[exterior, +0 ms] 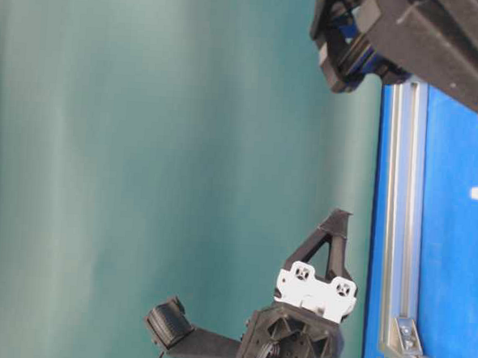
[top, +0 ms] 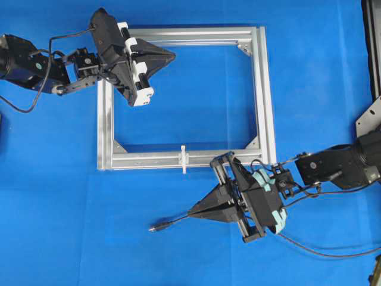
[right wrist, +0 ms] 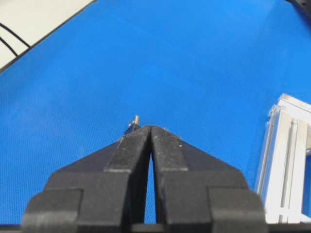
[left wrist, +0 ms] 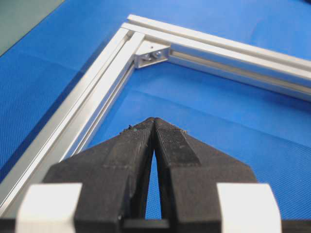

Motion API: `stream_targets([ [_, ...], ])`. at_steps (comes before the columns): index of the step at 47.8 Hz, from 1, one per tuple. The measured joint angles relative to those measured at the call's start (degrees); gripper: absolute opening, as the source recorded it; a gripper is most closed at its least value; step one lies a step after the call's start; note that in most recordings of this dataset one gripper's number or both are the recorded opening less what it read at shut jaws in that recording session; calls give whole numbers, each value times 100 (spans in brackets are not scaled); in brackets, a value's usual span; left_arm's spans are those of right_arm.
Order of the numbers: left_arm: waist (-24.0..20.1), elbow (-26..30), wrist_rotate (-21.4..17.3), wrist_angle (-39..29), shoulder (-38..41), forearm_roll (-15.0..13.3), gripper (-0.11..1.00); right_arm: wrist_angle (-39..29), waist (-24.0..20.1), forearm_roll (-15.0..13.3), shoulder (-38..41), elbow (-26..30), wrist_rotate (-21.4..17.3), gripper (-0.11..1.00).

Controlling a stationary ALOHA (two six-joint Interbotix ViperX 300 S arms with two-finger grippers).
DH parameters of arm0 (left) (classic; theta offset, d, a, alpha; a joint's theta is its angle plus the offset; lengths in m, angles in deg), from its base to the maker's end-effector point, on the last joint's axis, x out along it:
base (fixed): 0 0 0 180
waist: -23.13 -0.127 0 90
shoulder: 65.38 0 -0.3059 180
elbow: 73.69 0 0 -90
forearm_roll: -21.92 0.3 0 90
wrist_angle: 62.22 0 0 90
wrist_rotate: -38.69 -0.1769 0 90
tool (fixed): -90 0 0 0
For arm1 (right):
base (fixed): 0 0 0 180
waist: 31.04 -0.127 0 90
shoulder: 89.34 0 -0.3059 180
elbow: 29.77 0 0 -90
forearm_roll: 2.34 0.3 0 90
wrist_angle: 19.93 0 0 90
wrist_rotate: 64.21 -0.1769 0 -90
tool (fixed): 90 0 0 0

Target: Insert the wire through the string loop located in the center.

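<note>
The wire's plug tip [top: 156,227] lies on the blue mat at the lower middle, and its black cable runs right to my right gripper [top: 190,213]. The jaws are shut on the wire just behind the plug. In the right wrist view the plug [right wrist: 132,124] pokes out just past the closed fingertips [right wrist: 146,133]. The white string loop [top: 184,159] stands on the bottom bar of the silver frame [top: 262,89], up and slightly left of the right gripper. My left gripper [top: 172,56] is shut and empty over the frame's top left part [left wrist: 153,120].
The rest of the wire [top: 321,253] trails off to the lower right on the mat. Corner brackets [left wrist: 153,54] sit inside the frame's corners. The frame's corner [right wrist: 286,160] is to the right of the right gripper.
</note>
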Motion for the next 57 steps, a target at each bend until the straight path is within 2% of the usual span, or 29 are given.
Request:
stream_targets([
  [5,18,0,-18,-18,-88,105,0,-114,-18,9,-88,9,9,-5],
  [12,35,0,-18,-18,-114,132,0,-439,-44,9,-202,9,-44,-5],
  [25,35,0,-18,-18,-114,132,0,-527,-114,0,-211,9,-132,-4],
  [28,35,0,-9,-18,-114,123,0,-527,-123,0,-211,9,-246,2],
  [31,35,0,-18,-18,-114,132,0,-527,-123,0,-211,9,-360,13],
  [35,35,0,-18,-18,-114,132,0,-536,-123,0,-211,9,-492,34],
  [42,35,0,-18,-18,-114,132,0,-554,-141,9,-211,26,-606,78],
  [44,35,0,-9,-26,-114,132,0,-571,-149,9,-211,35,-606,87],
  [50,35,0,-18,-18,-114,132,0,-624,-149,18,-211,88,-615,79],
  [57,35,0,-9,-18,-114,132,0,-738,-149,114,18,237,-624,80],
])
